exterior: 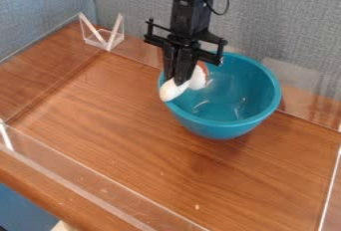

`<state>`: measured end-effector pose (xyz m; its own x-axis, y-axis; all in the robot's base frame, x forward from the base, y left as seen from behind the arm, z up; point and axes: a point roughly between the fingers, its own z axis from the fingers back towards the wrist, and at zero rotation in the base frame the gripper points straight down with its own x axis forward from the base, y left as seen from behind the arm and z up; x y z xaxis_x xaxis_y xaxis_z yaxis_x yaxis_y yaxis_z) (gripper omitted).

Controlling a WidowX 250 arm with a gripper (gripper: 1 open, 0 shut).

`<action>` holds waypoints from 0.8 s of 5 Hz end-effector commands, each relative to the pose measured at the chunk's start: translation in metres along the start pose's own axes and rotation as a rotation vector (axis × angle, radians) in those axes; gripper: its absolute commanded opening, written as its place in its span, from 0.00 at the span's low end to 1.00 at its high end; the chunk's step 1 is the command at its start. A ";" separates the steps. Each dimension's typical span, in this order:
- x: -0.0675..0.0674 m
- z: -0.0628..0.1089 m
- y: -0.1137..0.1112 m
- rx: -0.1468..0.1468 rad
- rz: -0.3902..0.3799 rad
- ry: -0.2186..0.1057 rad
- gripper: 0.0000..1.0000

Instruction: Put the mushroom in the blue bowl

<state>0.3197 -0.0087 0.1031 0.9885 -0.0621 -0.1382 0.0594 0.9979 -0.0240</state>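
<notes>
The blue bowl (pixel 229 101) stands on the wooden table, right of centre. My gripper (pixel 181 81) points straight down over the bowl's left rim and is shut on the mushroom (pixel 177 87), whose cream-white stem shows below and beside the fingers, level with the rim. The mushroom's cap is mostly hidden behind the fingers. The black arm rises straight up out of the top of the frame.
A low clear acrylic wall (pixel 47 145) borders the wooden table (pixel 107 115) on all sides. A small clear acrylic stand (pixel 100 31) sits at the back left. A grey fabric wall is behind the table.
</notes>
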 end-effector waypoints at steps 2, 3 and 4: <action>0.008 0.019 0.006 -0.007 0.030 -0.063 0.00; 0.009 0.020 0.007 -0.012 0.036 -0.063 0.00; 0.010 0.021 0.007 -0.016 0.041 -0.065 0.00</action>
<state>0.3259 -0.0073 0.1066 0.9909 -0.0337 -0.1305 0.0291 0.9989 -0.0365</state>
